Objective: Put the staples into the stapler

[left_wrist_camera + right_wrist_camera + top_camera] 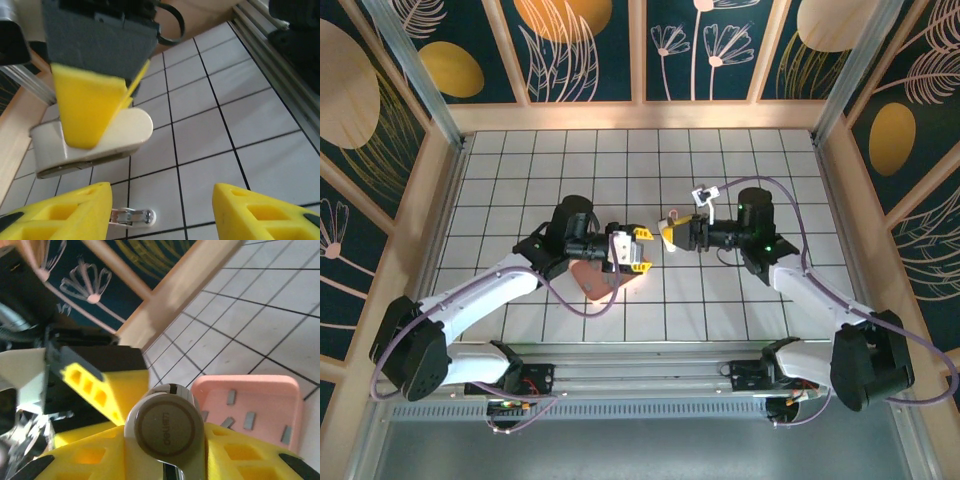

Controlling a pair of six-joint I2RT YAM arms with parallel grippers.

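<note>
We see the right end effector (669,234) clenched across the stapler (127,127), holding it roughly level above the tiled surface (720,300) near its centre. The left end effector (162,194) faces it at close range, its fingers spread wide and grasping nothing. We find the staples (248,420) lying loose in the pink tray (270,390), which rests on the surface under the left wrist. A small white-and-metal part (132,216) lies on the tiles below the stapler.
</note>
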